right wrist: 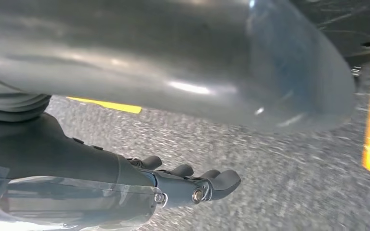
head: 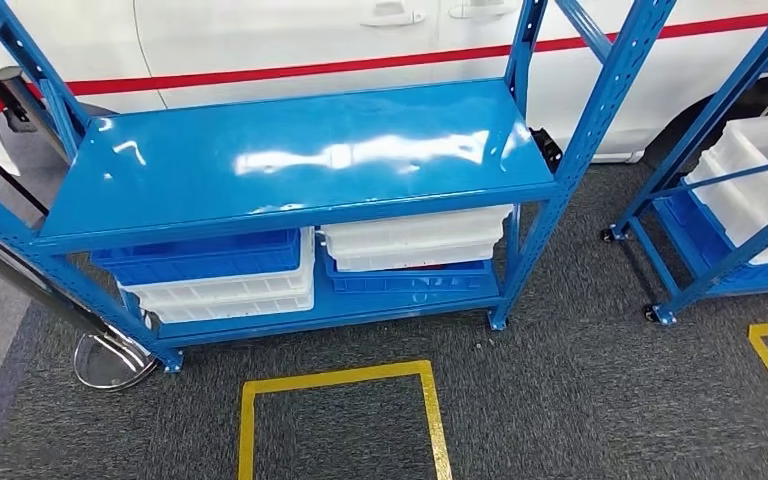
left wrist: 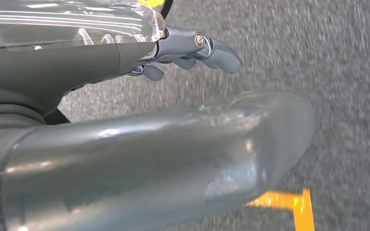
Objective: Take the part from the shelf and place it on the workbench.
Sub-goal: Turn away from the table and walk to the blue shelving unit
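**Blue rack ahead, hands low over carpet**

A glossy blue metal shelf rack stands on speckled grey carpet; its top shelf is bare. Below it, ribbed white plastic crates and blue plastic crates sit stacked. No part can be made out. The left hand and right hand hold nothing, fingers slightly curled and apart, beside yellow floor tape.

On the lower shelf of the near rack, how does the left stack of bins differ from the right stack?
In the left stack a blue bin sits on top of a white bin; in the right stack white bins sit on top of a blue one. The left stack sits nearer the shelf's front edge than the right. Both are shallow plastic bins under the bare blue top shelf.
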You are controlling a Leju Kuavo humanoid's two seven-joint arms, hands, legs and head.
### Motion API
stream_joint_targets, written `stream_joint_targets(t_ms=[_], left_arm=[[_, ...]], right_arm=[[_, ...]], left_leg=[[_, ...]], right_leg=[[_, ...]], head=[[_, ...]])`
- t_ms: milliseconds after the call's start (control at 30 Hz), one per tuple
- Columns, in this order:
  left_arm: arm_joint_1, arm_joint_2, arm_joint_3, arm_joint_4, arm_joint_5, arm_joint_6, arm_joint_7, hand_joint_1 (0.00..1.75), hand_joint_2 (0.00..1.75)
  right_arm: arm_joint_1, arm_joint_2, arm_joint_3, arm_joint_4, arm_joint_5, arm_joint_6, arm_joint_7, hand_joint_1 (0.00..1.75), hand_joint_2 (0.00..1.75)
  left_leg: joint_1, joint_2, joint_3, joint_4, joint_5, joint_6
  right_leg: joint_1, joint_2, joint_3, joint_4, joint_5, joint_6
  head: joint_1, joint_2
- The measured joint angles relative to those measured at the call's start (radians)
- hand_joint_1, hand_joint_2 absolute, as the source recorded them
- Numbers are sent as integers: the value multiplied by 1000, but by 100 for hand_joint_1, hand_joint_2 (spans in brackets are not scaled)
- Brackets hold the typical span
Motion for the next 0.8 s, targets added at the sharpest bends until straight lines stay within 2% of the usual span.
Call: stream_joint_targets(t_ms=[33,100,133,167,233,267,300,333,367,400,433,467,533,567,600,667,733,800], left_arm=[[1,0,0,0,3,1,-1,0,0],[6,-1,0,0,8,6,-1,0,0],[5,-2,0,0,9,10,-2,0,0],[3,-3,0,0,9,14,-2,0,0],[-7,-8,0,0,10,20,-4,0,0],[-10,-10,0,0,11,20,-4,0,0],[-13,-12,0,0,12,20,-4,0,0],[-14,-13,0,0,14,19,-4,0,0],[-15,-13,0,0,15,20,-2,0,0],[-15,-14,0,0,16,21,-1,0,0],[-15,-14,0,0,17,22,1,0,0],[-15,-14,0,0,18,23,2,0,0],[-14,-14,0,0,20,26,3,0,0],[-14,-14,0,0,21,27,4,0,0],[-15,-14,0,0,23,28,5,0,0],[-15,-14,0,0,25,29,6,0,0],[-15,-14,0,0,27,31,7,0,0],[-15,-14,0,0,30,33,7,0,0]], right_arm=[[1,1,-1,-1,0,1,0,0,0],[1,2,-3,-3,0,2,0,0,0],[0,2,-4,-4,0,2,1,0,0],[-3,3,-4,-6,0,2,1,0,0],[-10,3,-3,-8,0,2,0,0,0],[-13,3,-3,-9,0,2,0,0,0],[-15,2,-3,-10,0,2,0,0,0],[-15,2,-3,-11,0,2,0,0,0],[-14,1,-4,-12,0,2,0,0,0],[-13,1,-4,-12,0,2,0,0,0],[-11,1,-4,-13,0,2,0,0,0],[-10,1,-4,-13,0,1,1,0,0],[-8,1,-4,-13,0,0,1,0,0],[-7,1,-4,-13,0,0,1,0,0],[-7,1,-4,-13,0,0,1,0,0],[-8,1,-4,-13,0,-1,2,0,0],[-7,3,-4,-13,0,-2,2,0,0],[-7,6,-5,-12,0,-3,2,0,0]], left_leg=[[-1,1,-14,-50,75,6],[-6,4,-27,-122,250,20],[-9,4,-26,-134,303,28],[-12,3,-21,-133,312,35],[-12,0,-2,-141,299,50],[-11,0,9,-150,293,57],[-8,0,20,-161,289,62],[-8,1,28,-167,285,65],[-7,1,34,-170,281,67],[-7,0,40,-172,275,67],[-7,-2,46,-172,269,67],[-7,-4,55,-172,261,66],[-6,-6,74,-173,246,61],[-8,-7,82,-172,240,57],[-10,-7,86,-171,235,52],[-12,-7,89,-174,232,41],[-13,-6,91,-177,229,30],[-13,-3,74,-131,197,19]], right_leg=[[0,1,22,1,-19,2],[3,5,56,6,-56,13],[4,7,68,8,-71,21],[4,8,79,6,-82,31],[0,5,100,-1,-102,45],[-2,2,95,17,-115,51],[-3,0,74,58,-134,56],[-4,-2,35,120,-156,61],[-5,-3,-15,190,-176,65],[-7,-3,-63,247,-182,69],[-8,-4,-100,275,-167,71],[-9,-4,-122,268,-130,71],[-9,-4,-119,168,-21,67],[-6,-5,-109,116,17,63],[-3,-5,-99,75,36,56],[3,-5,-93,46,34,41],[-1,-5,-87,30,35,27],[-7,-8,-76,15,40,14]], head=[[-1,0],[-1,0],[-1,0],[-1,0],[1,0],[1,0],[3,0],[4,0],[4,0],[4,0],[4,0],[4,0],[5,0],[4,0],[4,0],[3,0],[2,0],[-3,0]])
